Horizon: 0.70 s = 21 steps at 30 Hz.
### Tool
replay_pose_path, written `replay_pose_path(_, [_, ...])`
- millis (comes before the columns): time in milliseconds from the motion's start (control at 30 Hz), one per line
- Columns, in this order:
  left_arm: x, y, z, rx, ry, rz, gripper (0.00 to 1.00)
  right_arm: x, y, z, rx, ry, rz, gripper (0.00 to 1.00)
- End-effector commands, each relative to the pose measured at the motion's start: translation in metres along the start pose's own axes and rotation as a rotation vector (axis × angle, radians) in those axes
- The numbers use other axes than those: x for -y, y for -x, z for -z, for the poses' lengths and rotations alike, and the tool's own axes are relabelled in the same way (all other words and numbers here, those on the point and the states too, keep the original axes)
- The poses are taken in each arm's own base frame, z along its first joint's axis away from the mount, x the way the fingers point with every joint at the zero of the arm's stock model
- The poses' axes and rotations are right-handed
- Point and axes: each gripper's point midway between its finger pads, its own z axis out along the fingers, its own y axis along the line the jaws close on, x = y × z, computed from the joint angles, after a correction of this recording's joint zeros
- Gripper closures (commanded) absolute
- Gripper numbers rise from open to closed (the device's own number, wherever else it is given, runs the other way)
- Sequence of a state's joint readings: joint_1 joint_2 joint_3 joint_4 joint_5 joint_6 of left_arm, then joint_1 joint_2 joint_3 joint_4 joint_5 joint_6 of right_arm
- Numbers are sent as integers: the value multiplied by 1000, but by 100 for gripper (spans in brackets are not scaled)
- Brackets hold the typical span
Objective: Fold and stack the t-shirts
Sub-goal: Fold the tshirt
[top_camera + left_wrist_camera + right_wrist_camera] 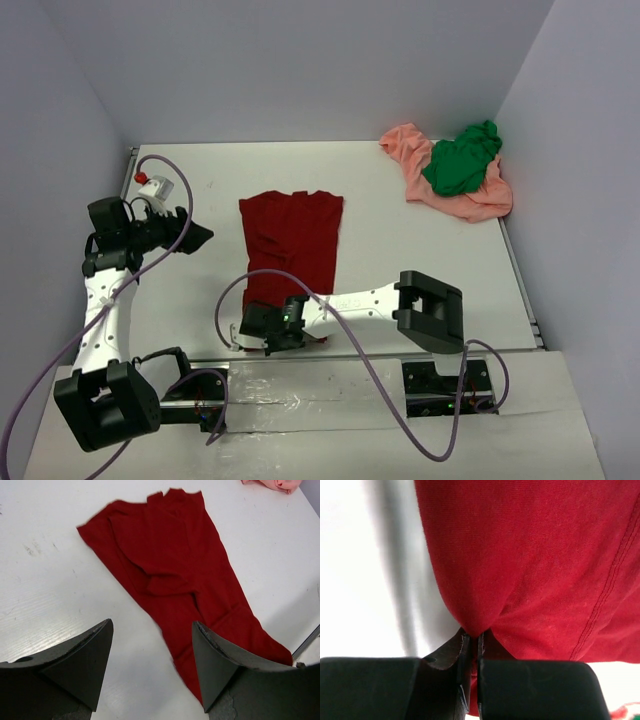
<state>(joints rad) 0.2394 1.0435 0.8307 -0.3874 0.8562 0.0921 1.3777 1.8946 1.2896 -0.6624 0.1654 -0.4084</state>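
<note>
Top external view takes in the whole counter (420,250) and all three t-shirts. One dark red t-shirt (290,245) lies flattened in a long, narrow shape at the centre of the frame. One green t-shirt (462,160) sits crumpled on top of one salmon-pink t-shirt (470,205) in the upper right, well apart from the red one. Two arms are in view. The left fingers (200,237) hover at the left of the frame, apart from the red cloth. The right fingers (272,336) are at that shirt's near edge, at the lower centre.

Left wrist view shows what the overhead one cannot: the left fingers (85,665) stand wide apart with nothing between them, above bare counter (50,580). The dark red t-shirt (170,565) runs from the upper centre to the lower right, its folded-in layers visible. Only a sliver of the salmon-pink t-shirt (277,484) shows at the top right edge, and the green one is out of frame.

Right wrist view alone shows the grip closely. The right fingers (470,650) are pressed nearly together on a pinched fold of the dark red t-shirt (530,555), which fills most of the frame, with a stitched seam at the right and pale counter (350,580) at the left.
</note>
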Motion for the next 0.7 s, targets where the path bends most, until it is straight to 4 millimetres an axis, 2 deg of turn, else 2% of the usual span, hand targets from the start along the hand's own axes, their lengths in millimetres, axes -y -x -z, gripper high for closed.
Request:
replay_pose_path(0, [13,26,10,53,-31,-77,27,-34,13,43,48,146,-63,100])
replay_pose_path(33, [13,26,11,53,-33,-77,27,-43,12,46,39,165,-51,100])
replay_pose_path(133, [15,27,12,54,-35,-83,27,-32,23,56,90,107,-64,100])
replay_pose_path(167, [14,29,12,55,-34,-86,27,-14,24,60,96,27,-59,100])
replay_pose_path(233, [14,28,11,49,-34,-85,27,8,29,65,113,-47,-68,100])
replay_pose_path(267, [12,27,10,45,-32,-82,27,31,32,72,128,-91,-96,100])
replay_pose_path(333, [11,27,10,40,-36,-80,27,57,34,75,135,-148,-120,100])
replay_pose_path(433, [10,27,9,38,-34,-84,27,114,37,89,162,-280,-164,100])
replay_pose_path(467, [11,27,9,39,-34,-87,27,125,36,88,158,-293,-176,100])
replay_pose_path(500, [11,27,9,38,-34,-87,27,148,27,90,143,-344,-213,100])
replay_pose_path(567, [10,26,9,35,-35,-87,27,174,30,94,160,-384,-236,100])
replay_pose_path(633, [9,25,9,31,-31,-85,27,206,19,96,149,-442,-288,100])
replay_pose_path(667, [9,24,8,28,-31,-89,27,221,21,97,156,-460,-300,100])
